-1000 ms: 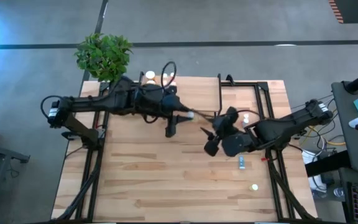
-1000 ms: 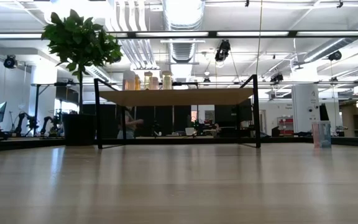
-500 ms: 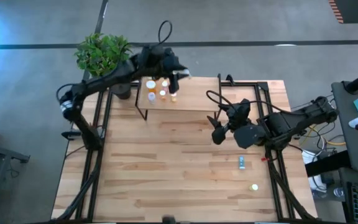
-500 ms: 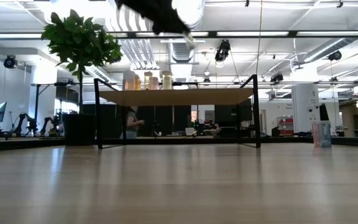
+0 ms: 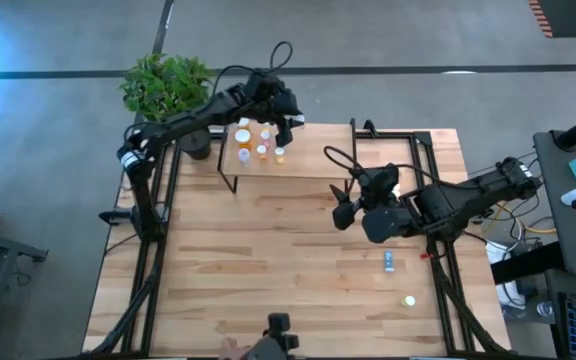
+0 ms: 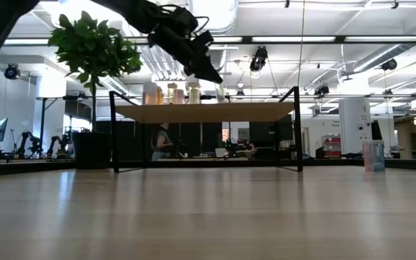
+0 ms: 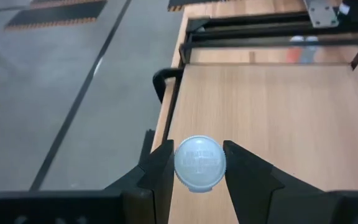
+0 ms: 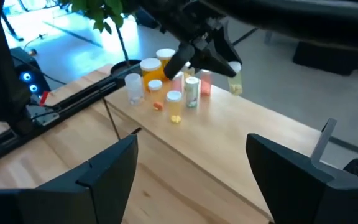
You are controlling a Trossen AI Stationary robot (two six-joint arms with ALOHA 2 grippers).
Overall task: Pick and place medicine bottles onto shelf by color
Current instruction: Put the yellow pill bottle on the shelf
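The shelf is a light-wood board on a black wire frame at the table's far side. Several medicine bottles with white caps stand on its left end. My left gripper hangs above the shelf, just right of that group, shut on a small yellowish bottle with a white cap. My right gripper hovers open above mid-table, pointing at the shelf, with nothing between its fingers. Two more bottles lie on the table's right side. My left gripper pinches the small bottle's body just under the cap between its two fingers, out at their free ends. The fingers slant down toward the table's right. The cap faces back toward the wrist. The bottle is lifted clear above the shelf board.
A potted plant stands on the table's far left corner, beside the shelf. The black table frame rails run along both sides. A dark object sits at the near edge. The shelf's right part is bare wood.
My left gripper has swung with the bottle from mid-table, close to my right gripper, up and toward the far edge over the shelf, then come down nearer the board. My right gripper has rolled a little and stayed where it was.
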